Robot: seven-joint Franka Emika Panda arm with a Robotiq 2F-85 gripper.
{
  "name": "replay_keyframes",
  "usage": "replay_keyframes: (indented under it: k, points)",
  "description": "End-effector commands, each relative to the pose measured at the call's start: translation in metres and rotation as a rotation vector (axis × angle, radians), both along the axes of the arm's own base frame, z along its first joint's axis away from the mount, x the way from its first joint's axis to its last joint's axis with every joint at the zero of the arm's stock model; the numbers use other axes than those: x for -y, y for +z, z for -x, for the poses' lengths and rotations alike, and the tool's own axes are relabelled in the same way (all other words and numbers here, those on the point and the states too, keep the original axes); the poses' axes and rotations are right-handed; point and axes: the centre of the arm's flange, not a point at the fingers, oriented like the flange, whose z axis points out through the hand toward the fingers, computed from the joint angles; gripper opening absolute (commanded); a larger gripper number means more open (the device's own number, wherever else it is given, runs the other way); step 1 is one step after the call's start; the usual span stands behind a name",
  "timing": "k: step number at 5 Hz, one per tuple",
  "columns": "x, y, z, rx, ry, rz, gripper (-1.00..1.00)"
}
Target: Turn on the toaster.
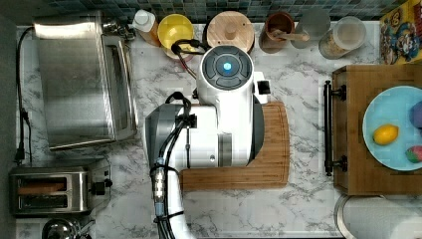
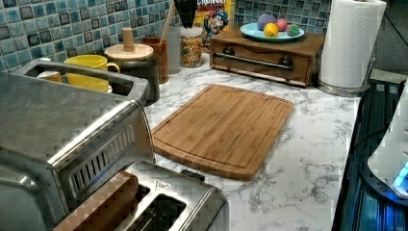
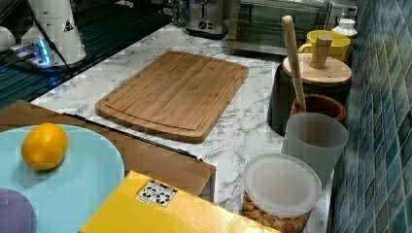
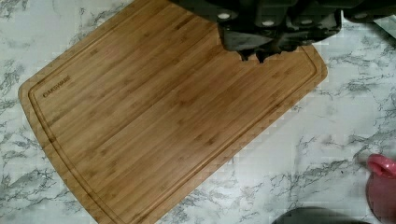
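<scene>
The toaster [image 1: 50,191] is a small brushed-steel box at the top view's lower left, with a black lever knob [image 1: 101,187] on the end facing the counter's middle. A brown slice sits in one of its slots [image 2: 98,207]. The toaster [image 2: 168,202] fills the near corner of the left view, and the toaster [image 3: 206,17] stands far back in the right view. My gripper [image 4: 254,55] hangs high over a bamboo cutting board [image 4: 163,112], shut and holding nothing. The white arm [image 1: 224,124] covers the board's left part in the top view, well to the right of the toaster.
A large steel toaster oven [image 1: 79,79] stands right beside the toaster. Along the tiled wall are a yellow mug [image 1: 175,30], a wooden-lidded jar [image 1: 230,31] and other containers. A wooden drawer box [image 1: 353,129] carries a blue plate of fruit. A paper towel roll [image 2: 351,43] stands at the counter's edge.
</scene>
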Motion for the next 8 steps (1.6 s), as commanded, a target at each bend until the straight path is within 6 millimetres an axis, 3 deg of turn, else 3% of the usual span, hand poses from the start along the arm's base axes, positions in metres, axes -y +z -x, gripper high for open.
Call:
replay_keyframes:
  k: [1, 3, 5, 8]
  points:
    - [-0.025, 0.001, 0.013, 0.054, 0.097, -0.029, -1.00]
    - [-0.091, 0.005, 0.028, 0.105, 0.364, -0.074, -1.00]
    - [-0.128, 0.011, 0.060, 0.191, 0.541, -0.166, -1.00]
    - [-0.172, -0.003, 0.087, 0.133, 0.740, -0.253, -1.00]
